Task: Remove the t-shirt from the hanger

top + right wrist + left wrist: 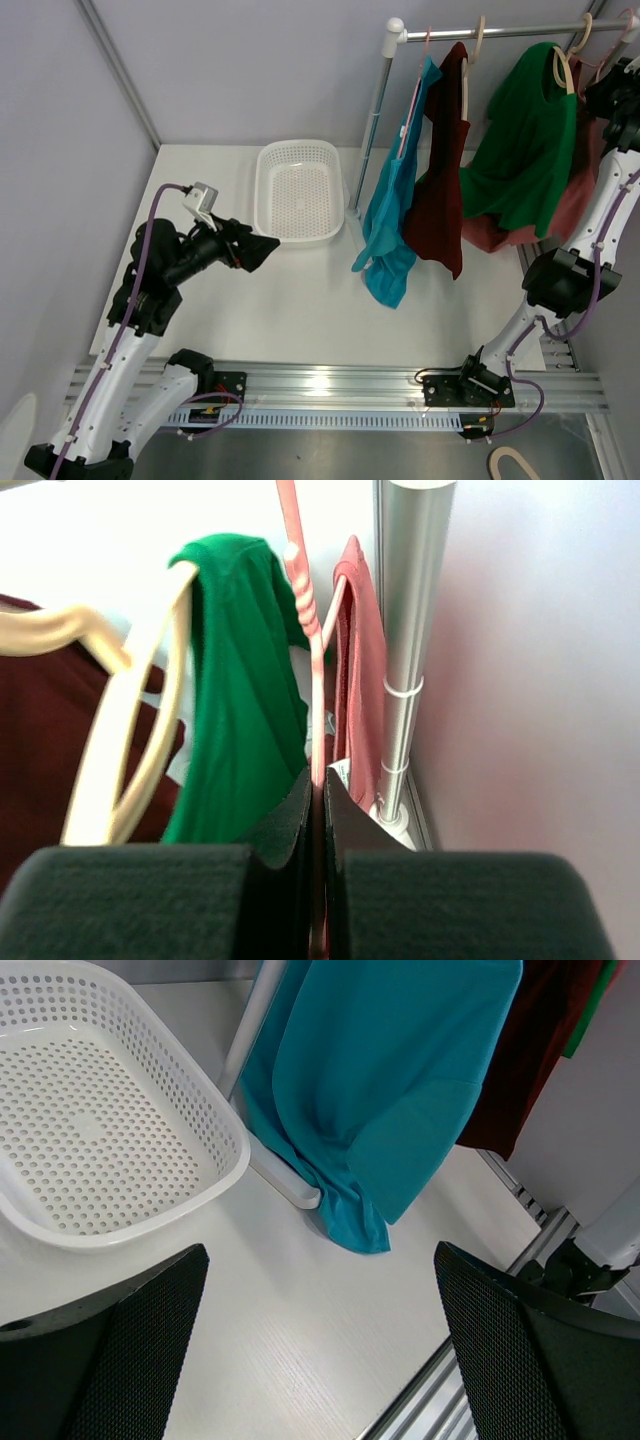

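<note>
White perforated basket (pixel 210 1130) on table (pixel 300 300), holed floor in full view, teal shirt (pixel 390 220) hem hanging just beside it. Left gripper (pixel 258 250) over table near basket, jaws wide apart. Right gripper (pixel 318 800) clamped on pink hanger (pixel 300 590) at right end of rail (pixel 500 30); salmon t-shirt (pixel 358 660) on that hanger, beside green shirt (pixel 520 150).

The green t-shirt (pixel 520 150) hides most of the pink t-shirt (pixel 490 238), whose hanger (pixel 317 720) blurs near the jaws.
</note>
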You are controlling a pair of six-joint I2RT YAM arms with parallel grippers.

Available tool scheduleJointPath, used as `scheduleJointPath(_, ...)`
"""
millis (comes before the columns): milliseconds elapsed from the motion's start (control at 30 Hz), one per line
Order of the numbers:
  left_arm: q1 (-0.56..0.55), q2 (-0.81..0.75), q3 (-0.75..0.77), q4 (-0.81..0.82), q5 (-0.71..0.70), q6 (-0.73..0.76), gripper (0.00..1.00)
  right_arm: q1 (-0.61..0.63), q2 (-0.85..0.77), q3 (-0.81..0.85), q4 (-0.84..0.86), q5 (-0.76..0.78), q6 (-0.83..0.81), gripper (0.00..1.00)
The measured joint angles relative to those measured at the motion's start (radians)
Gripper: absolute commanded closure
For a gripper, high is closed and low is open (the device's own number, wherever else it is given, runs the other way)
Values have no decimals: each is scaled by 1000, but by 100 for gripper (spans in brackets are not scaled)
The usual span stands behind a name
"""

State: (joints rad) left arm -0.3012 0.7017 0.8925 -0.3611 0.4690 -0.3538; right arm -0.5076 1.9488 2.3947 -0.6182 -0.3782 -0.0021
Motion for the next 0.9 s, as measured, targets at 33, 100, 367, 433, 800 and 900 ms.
scheduleJointPath(33, 0, -3, 0, 0, -1, 1, 0, 2, -13, -10, 1, 3, -2, 100)
scheduleJointPath(100, -1, -10, 0, 0, -4, 8, 0, 6, -48, -40, 2, 6, -3, 100)
scheduleJointPath(367, -2, -45, 0, -10, -17, 34, 1, 20, -228, -170, -15, 25, -17, 100)
scheduleJointPath(433, -2, -57, -1, -13, -19, 39, 0, 21, -314, -275, 3, 35, -16, 100)
scheduleJointPath(800, -3, -136, -20, -47, -23, 59, 0, 30, -643, -533, -60, 165, 43, 100)
scheduleJointPath(900, -3, -143, -26, -54, -22, 67, 1, 43, -736, -572, -90, 224, 78, 100)
